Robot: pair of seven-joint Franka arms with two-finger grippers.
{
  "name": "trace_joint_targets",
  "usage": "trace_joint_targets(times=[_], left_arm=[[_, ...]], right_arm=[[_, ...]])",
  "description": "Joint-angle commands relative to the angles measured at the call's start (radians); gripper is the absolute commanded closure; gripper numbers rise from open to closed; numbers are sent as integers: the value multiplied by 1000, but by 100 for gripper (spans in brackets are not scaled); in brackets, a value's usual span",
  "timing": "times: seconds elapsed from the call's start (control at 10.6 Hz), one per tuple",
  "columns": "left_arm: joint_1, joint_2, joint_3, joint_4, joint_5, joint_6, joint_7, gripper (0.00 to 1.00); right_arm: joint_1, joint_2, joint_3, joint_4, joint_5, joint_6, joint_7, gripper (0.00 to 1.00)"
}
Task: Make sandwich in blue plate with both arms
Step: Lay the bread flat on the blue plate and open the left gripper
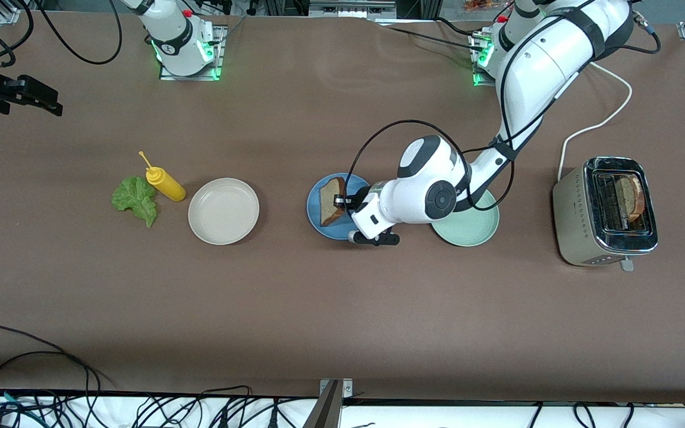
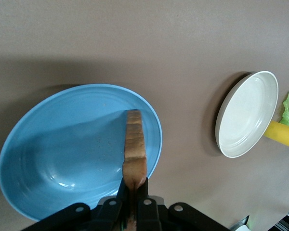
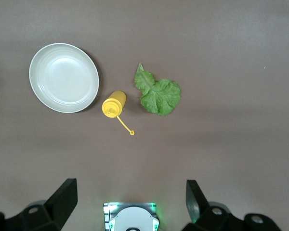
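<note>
Front view shows the left gripper (image 1: pixel 342 202) over the blue plate (image 1: pixel 316 214), a round glossy dish with a raised rim, its black fingers clamped on the edge of a brown toasted bread slice (image 1: pixel 330 201) with a darker crust. From the left wrist view the slice (image 2: pixel 135 153) stands on edge above the plate's smooth, shallow bowl (image 2: pixel 62 144). A second slice (image 1: pixel 629 200) sits in a slot of the shiny metal toaster (image 1: pixel 574 202) at the left arm's end of the table. A pale green plate (image 1: pixel 473 235) lies partly under the left arm. The ruffled lettuce leaf (image 1: pixel 134 199) lies near the yellow squeeze bottle (image 1: pixel 166 183), beside the round beige plate (image 1: pixel 223 211). The right gripper (image 3: pixel 130 197) waits high over the table's right-arm end, fingers wide apart.
</note>
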Motion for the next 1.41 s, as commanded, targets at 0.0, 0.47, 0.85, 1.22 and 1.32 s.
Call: trace_joint_targets(times=[0.0,0.47,0.85,1.22,1.32], left_arm=[[-1,0,11,7,-18,7,11,53],[1,-11,20,8,105,5,-7,0],[19,-54,20,10,209,-30,-10,0],[28,-146,66,8,222,-123,-9,0],[18,-178,92,7,223,-154,-9,0]], right_arm=[[0,0,2,18,-4,-13,6,0],[0,1,0,18,-4,-12,6,0],[0,1,0,18,-4,-10,6,0],[-4,30,-6,-11,-3,-26,-19,0],[-7,59,-27,-12,-3,-24,-87,0]])
